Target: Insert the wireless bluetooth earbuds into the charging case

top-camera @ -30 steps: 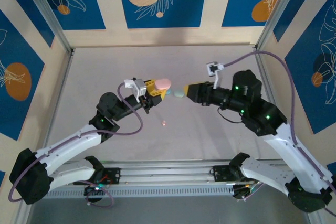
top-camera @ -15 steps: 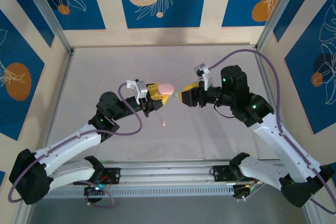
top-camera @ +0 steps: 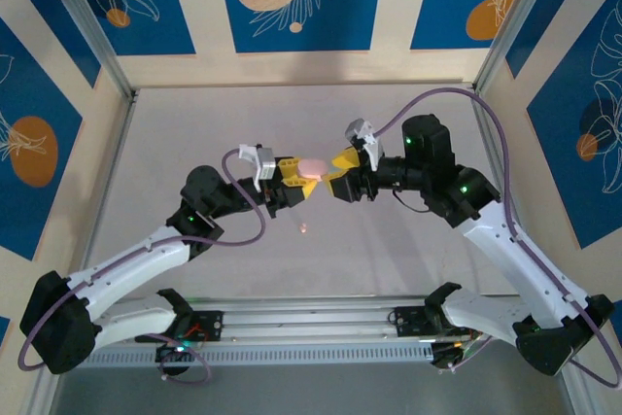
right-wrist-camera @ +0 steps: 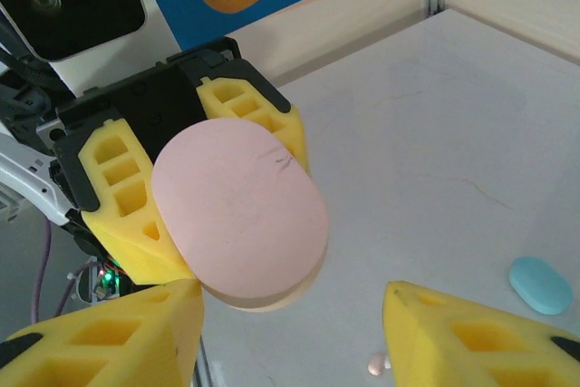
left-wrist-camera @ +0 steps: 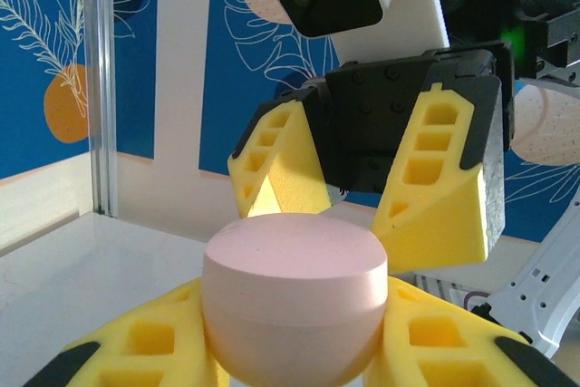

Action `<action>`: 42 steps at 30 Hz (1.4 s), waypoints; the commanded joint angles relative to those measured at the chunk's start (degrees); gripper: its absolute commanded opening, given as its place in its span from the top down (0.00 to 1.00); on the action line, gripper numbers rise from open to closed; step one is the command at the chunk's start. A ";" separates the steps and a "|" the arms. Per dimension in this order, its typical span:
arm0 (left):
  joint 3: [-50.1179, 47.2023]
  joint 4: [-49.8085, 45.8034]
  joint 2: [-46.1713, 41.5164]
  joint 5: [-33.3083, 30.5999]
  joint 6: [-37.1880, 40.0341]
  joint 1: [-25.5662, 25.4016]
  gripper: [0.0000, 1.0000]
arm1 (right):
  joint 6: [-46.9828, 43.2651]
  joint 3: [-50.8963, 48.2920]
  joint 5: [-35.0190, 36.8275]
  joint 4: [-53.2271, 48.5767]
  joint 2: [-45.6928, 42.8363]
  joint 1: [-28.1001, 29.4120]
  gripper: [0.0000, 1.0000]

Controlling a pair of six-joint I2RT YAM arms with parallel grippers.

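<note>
The pale pink charging case (top-camera: 313, 164) hangs in the air above the table's middle, lid closed, with my left gripper (top-camera: 303, 174) shut on its lower half. In the left wrist view the case (left-wrist-camera: 294, 292) sits between the yellow fingers (left-wrist-camera: 136, 351). My right gripper (top-camera: 337, 172) faces it from the right, open, with its fingertips just short of the case and nothing between them. In the right wrist view the case (right-wrist-camera: 240, 215) is held by the left fingers (right-wrist-camera: 116, 189). A tiny pink earbud (top-camera: 304, 228) lies on the table below, and shows again as a small pink earbud (right-wrist-camera: 376, 364).
A teal-blue pebble-like case (right-wrist-camera: 540, 285) lies on the white table (top-camera: 194, 133) to the right of the earbud. Patterned blue walls and metal frame posts (top-camera: 97, 36) close the workspace at back and sides.
The right arm swung left toward the pink case and its jaws widened. The left gripper carried the case slightly right and down to meet it.
</note>
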 commanded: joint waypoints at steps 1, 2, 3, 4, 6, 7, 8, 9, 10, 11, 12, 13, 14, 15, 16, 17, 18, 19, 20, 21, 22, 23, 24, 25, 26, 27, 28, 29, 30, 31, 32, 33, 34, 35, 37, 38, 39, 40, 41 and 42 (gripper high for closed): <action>2.36 2.81 -0.11 2.89 -0.88 -0.36 0.72 | -0.90 1.33 0.50 1.13 0.22 -0.22 0.45; 2.40 2.81 -0.08 3.23 -0.95 -0.34 0.72 | -0.37 1.25 0.34 1.73 0.30 -0.44 0.46; 2.40 2.81 0.01 3.64 -0.89 -0.36 0.72 | 0.14 1.24 0.42 2.31 0.35 -0.60 0.46; 2.56 2.81 0.09 4.12 -1.02 -0.32 0.72 | 0.79 1.29 0.72 2.68 0.40 -0.83 0.46; 2.91 2.64 0.35 5.50 -1.24 -0.30 0.72 | 2.25 1.66 0.48 3.07 0.70 -1.70 0.47; 3.09 2.47 0.45 6.18 -1.32 -0.30 0.72 | 2.81 1.88 0.37 2.93 0.91 -2.17 0.48; 3.26 2.41 0.57 6.68 -1.54 -0.31 0.71 | 3.57 2.33 0.93 2.76 1.16 -2.53 0.48; 3.36 2.38 0.60 7.03 -1.62 -0.36 0.72 | 4.20 2.60 1.20 2.59 1.31 -2.92 0.48; 3.45 2.41 0.71 7.27 -1.68 -0.34 0.72 | 4.78 2.81 1.09 2.62 1.49 -3.32 0.48; 3.46 2.58 0.71 7.41 -1.78 -0.36 0.72 | 5.34 2.95 0.72 2.65 1.69 -3.67 0.49; 3.45 2.60 0.78 7.50 -1.84 -0.36 0.72 | 5.73 3.09 0.38 2.70 1.78 -3.91 0.48; 3.45 2.71 0.80 7.45 -1.97 -0.36 0.72 | 6.23 3.27 -0.04 2.86 1.97 -4.05 0.48; 3.45 2.85 0.80 7.41 -2.01 -0.33 0.72 | 6.58 3.44 -0.41 2.85 2.22 -4.08 0.48; 3.45 2.98 0.80 7.33 -2.10 -0.32 0.72 | 6.69 3.60 -0.53 2.78 2.44 -4.06 0.48; 3.37 3.22 0.80 7.20 -2.23 -0.36 0.72 | 6.87 3.76 -0.50 2.57 2.79 -4.05 0.48; 3.36 3.50 0.80 6.95 -2.29 -0.34 0.71 | 6.99 3.85 -0.33 2.34 3.06 -4.05 0.48; 3.28 3.72 0.80 6.91 -2.42 -0.34 0.71 | 7.04 3.94 -0.20 2.09 3.25 -4.05 0.48; 3.27 3.78 0.80 6.80 -2.39 -0.32 0.71 | 7.36 4.03 0.19 1.84 3.45 -4.05 0.48; 3.27 3.78 0.71 6.84 -2.38 -0.28 0.71 | 7.83 4.22 0.88 1.63 3.64 -4.05 0.48; 3.21 3.78 0.71 6.82 -2.40 -0.35 0.71 | 8.24 4.32 1.82 1.49 3.68 -4.05 0.48; 3.10 3.82 0.63 6.81 -2.37 -0.31 0.70 | 8.90 4.48 3.23 1.25 3.85 -3.97 0.48; 3.05 3.79 0.62 6.67 -2.31 -0.35 0.70 | 9.36 4.69 3.83 0.94 3.90 -4.05 0.47; 2.95 3.74 0.62 6.40 -2.29 -0.36 0.70 | 9.39 4.77 3.44 0.95 3.91 -4.05 0.47; 2.84 3.66 0.54 5.75 -2.13 -0.32 0.70 | 9.54 4.67 2.38 1.12 3.70 -4.01 0.47; 2.60 3.57 0.36 4.87 -1.88 -0.31 0.70 | 9.79 4.55 1.06 1.41 3.37 -4.05 0.47; 2.42 3.16 0.11 3.45 -1.66 -0.32 0.70 | 9.90 4.42 -0.18 1.64 3.09 -4.05 0.47; 2.18 2.41 -0.11 1.73 -1.20 -0.36 0.70 | 9.90 4.13 -1.43 1.73 2.55 -4.05 0.47; 1.88 1.99 -0.48 0.32 -0.66 -0.34 0.70 | 9.75 3.78 -2.09 1.84 1.89 -4.05 0.46; 1.50 2.09 -0.80 -0.52 -0.45 -0.36 0.70 | 9.65 3.41 -2.29 1.84 1.36 -4.05 0.45; 1.24 2.27 -1.07 -1.36 -0.27 -0.35 0.70 | 9.64 2.96 -2.09 1.73 0.67 -4.14 0.45; 1.13 2.32 -1.28 -1.98 -0.13 -0.29 0.70 | 9.57 2.63 -1.99 1.48 0.18 -4.31 0.45; 1.00 2.15 -1.39 -2.19 0.03 -0.34 0.69 | 9.53 2.45 -1.95 1.27 -0.23 -4.47 0.45; 0.92 2.10 -1.55 -2.38 0.08 -0.36 0.69 | 9.70 2.25 -1.92 1.07 -0.55 -4.58 0.45; 0.95 2.10 -1.57 -2.59 0.17 -0.34 0.69 | 9.81 2.22 -1.94 0.74 -0.81 -4.73 0.44; 0.81 2.28 -1.66 -3.01 0.14 -0.28 0.69 | 10.09 2.14 -2.51 0.44 -1.26 -4.84 0.44; 0.77 2.32 -1.66 -3.22 0.09 -0.33 0.69 | 10.56 1.98 -2.56 0.52 -1.59 -4.84 0.44; 0.81 2.37 -1.74 -3.31 0.13 -0.35 0.69 | 10.95 1.81 -2.52 0.75 -1.92 -4.84 0.44; 0.81 2.28 -1.83 -3.40 0.09 -0.32 0.69 | 11.28 1.41 -2.44 0.99 -2.38 -4.93 0.44; 0.76 2.20 -1.92 -3.49 0.21 -0.35 0.69 | 11.43 1.10 -2.34 1.15 -2.71 -4.94 0.44; 0.80 2.08 -2.01 -3.63 0.34 -0.35 0.69 | 11.35 0.90 -2.21 1.00 -3.05 -4.98 0.44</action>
